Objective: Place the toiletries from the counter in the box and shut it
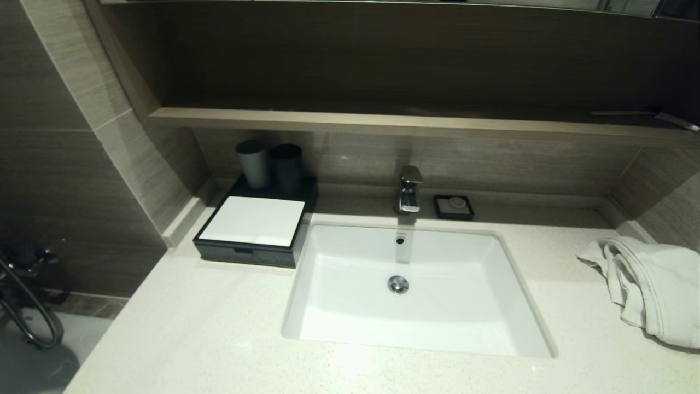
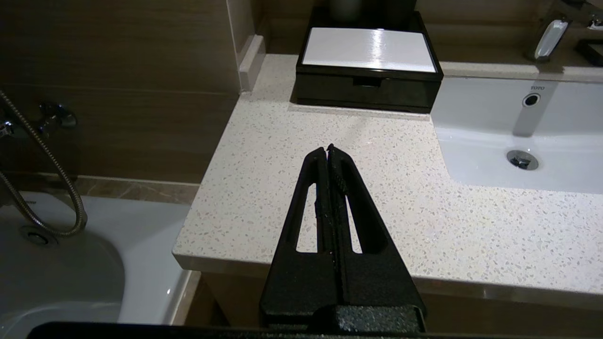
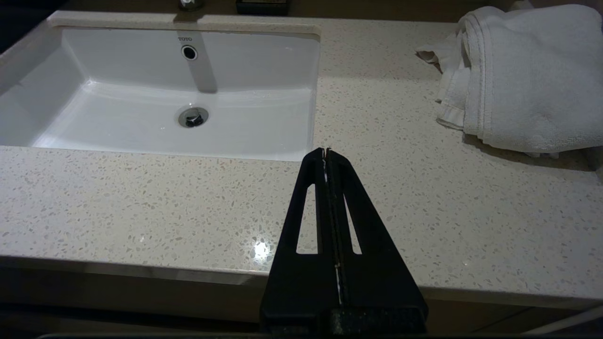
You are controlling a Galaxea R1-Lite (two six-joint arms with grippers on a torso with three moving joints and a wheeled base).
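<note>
Head view footage shows the surface [image 1: 208, 328] free of any sachets: no toiletries can be found on the speckled stone beside the sink [image 1: 328, 257], nor in either wrist view. The box [image 1: 249, 232] is set at the back left corner of the surface, just beside the sink's left rim, with its white top panel lying flat and its front drawer pushed in flush, so it is read as closed. Two dark cups [image 1: 270, 164] are stood right behind it, a small black soap dish [image 1: 454, 207] is placed by the faucet [image 1: 409, 189], and a white towel [image 1: 651, 290] is heaped at the far right.

Neither arm is seen from the head. The left tool [image 2: 328, 149] is shown in its own wrist view clenched on nothing, held back over the near front edge of the surface and pointed toward the box, well apart from it. The right tool [image 3: 326, 150] is likewise clenched and empty, parked at the front edge near the sink's right corner.

The task is judged to be finished, or very nearly so: nothing is left out to be gathered, and the drawer needs no further push.
</note>
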